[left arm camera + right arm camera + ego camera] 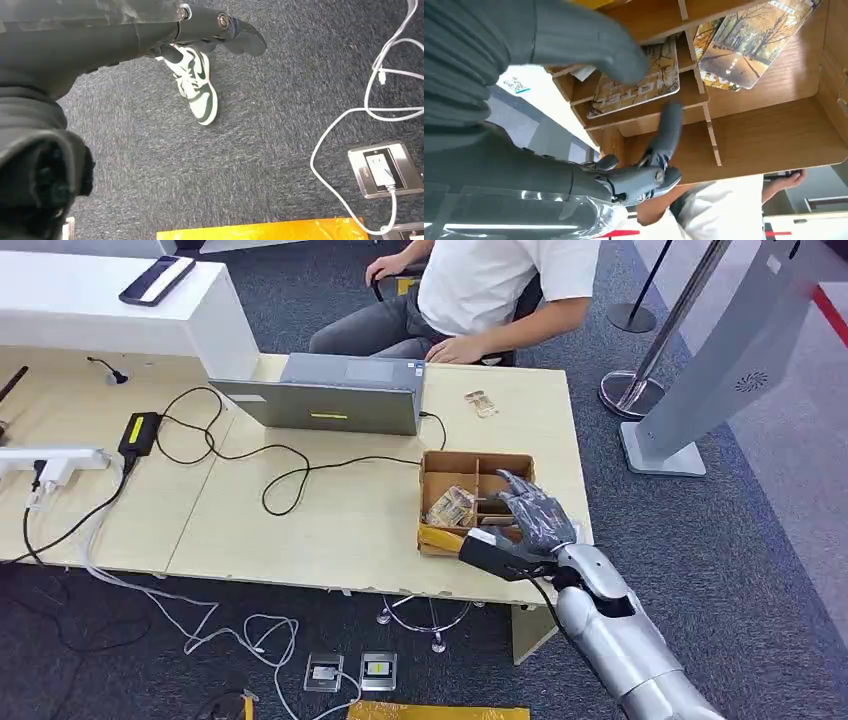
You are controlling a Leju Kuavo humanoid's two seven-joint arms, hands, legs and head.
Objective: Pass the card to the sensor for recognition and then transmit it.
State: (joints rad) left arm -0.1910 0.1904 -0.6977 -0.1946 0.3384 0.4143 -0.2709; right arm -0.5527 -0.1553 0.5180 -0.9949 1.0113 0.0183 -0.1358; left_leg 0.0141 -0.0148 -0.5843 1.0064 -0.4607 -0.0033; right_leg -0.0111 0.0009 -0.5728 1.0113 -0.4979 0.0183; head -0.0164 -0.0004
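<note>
On your pale wood desk (330, 530) above grey carpet (760, 540), the right hand (530, 520) reaches, fingers spread and holding nothing, into the compartmented box (440, 468) of cards (636, 82).

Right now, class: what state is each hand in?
Left hand: hanging over the floor; state cannot be told.
Right hand: open above the box, holding nothing.

Office or reception-type area. Grey carpet floor (760, 500), light wood surface (300, 520) with open laptop (330, 400), power adapter (139, 432) and black cables, white power strip (50, 462) at the left edge. White counter (110, 320) behind. Person (480, 290) seated at the far side. Stanchion post (640, 380) and grey kiosk stand (720, 360) on the right. Floor sockets (350, 672) in carpet, white cords trailing.
</note>
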